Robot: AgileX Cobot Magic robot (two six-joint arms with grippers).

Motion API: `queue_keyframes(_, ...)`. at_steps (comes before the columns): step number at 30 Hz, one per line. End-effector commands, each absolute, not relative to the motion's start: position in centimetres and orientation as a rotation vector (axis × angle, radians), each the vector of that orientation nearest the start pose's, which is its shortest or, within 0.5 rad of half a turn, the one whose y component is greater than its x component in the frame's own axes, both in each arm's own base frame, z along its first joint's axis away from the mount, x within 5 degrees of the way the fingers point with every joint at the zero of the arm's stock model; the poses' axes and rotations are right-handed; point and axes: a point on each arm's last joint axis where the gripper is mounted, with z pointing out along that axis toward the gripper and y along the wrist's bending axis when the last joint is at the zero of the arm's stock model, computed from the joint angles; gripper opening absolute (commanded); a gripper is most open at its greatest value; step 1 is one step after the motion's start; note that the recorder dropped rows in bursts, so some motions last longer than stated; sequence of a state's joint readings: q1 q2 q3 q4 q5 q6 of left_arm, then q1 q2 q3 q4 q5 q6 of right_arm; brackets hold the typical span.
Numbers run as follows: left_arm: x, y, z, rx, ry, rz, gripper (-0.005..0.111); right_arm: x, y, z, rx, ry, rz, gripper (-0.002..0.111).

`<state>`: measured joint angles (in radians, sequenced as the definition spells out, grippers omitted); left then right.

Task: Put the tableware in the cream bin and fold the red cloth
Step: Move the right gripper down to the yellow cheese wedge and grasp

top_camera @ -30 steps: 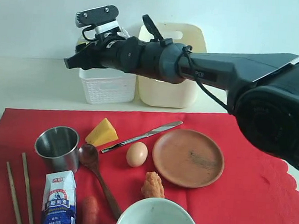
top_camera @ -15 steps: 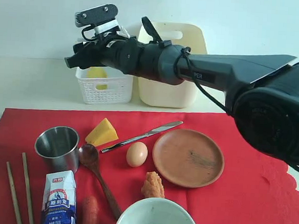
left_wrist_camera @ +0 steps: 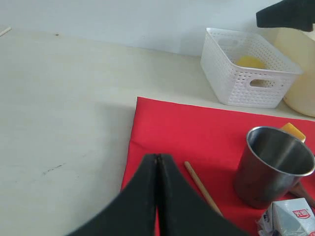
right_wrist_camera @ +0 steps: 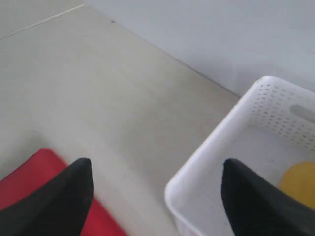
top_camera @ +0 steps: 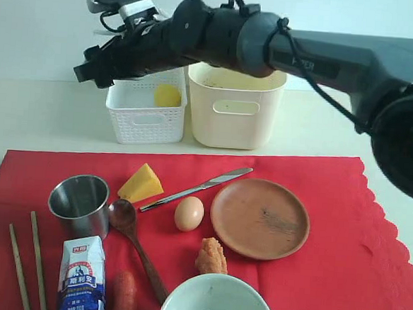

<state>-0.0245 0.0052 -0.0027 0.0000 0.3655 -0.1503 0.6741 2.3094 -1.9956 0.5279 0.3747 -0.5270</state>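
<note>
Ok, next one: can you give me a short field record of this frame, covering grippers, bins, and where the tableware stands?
right gripper: open, empty, raised by the white basket's corner
left gripper: shut, empty, raised above the table
white basket: one yellow round item inside
cream bin: no tableware seen inside
tableware on cloth: steel cup, chopsticks, spoon, knife, plate, bowl
red cloth: spread flat, unfolded
progress: no tableware binned yet
</note>
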Motion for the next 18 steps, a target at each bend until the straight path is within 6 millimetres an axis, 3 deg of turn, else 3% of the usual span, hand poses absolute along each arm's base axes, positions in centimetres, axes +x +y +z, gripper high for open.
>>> queue_keyframes(1,5.3,-0.1,18.1,-0.125,1.839,-0.131,0.0,39.5,34.6,25.6,-0.986,2.046,0.606,0.069)
queue_keyframes(8,5.3,-0.1,18.1,-0.125,1.839,-0.131,0.0,37.2,32.9,28.4,-1.205,2.107,0.514,0.068)
queue_keyframes(18,5.3,-0.1,18.1,-0.125,1.839,-0.131,0.0,36.1,31.1,26.7,-1.637,2.086,0.274,0.068)
